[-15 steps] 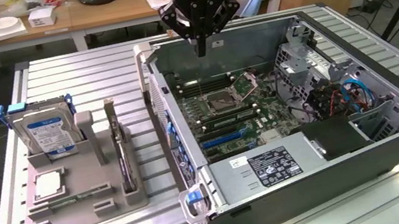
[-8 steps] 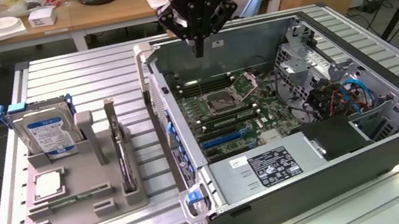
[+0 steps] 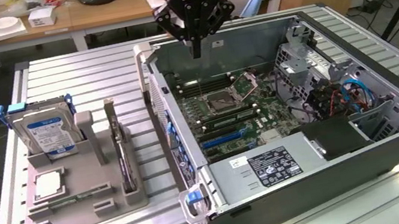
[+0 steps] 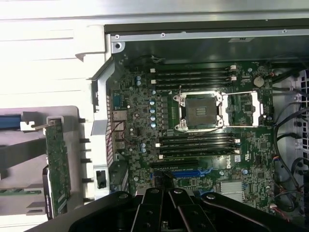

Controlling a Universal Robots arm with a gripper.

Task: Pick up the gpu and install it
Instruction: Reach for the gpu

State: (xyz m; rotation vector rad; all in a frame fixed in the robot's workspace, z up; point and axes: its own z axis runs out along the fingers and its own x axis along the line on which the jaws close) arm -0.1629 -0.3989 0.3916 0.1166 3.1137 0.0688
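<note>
The gpu (image 3: 120, 152) is a thin dark green card with a metal bracket. It stands on edge in a slot of the grey holder (image 3: 78, 212) on the exterior view's left. The wrist view shows its green board (image 4: 58, 164) beside the case wall. My gripper (image 3: 196, 50) hangs over the back edge of the open computer case (image 3: 398, 133), well apart from the gpu, with its fingers pressed together and nothing between them. In the wrist view the gripper (image 4: 166, 195) sits above the motherboard (image 4: 140, 116), near the blue expansion slot (image 4: 186, 172).
A silver hard drive (image 3: 45, 133) with a blue label stands upright in the holder, and a square CPU chip (image 3: 48, 185) lies flat in front of it. Inside the case are the open CPU socket (image 4: 200, 111), memory slots, cables and a power supply (image 3: 274, 166). Desks stand behind.
</note>
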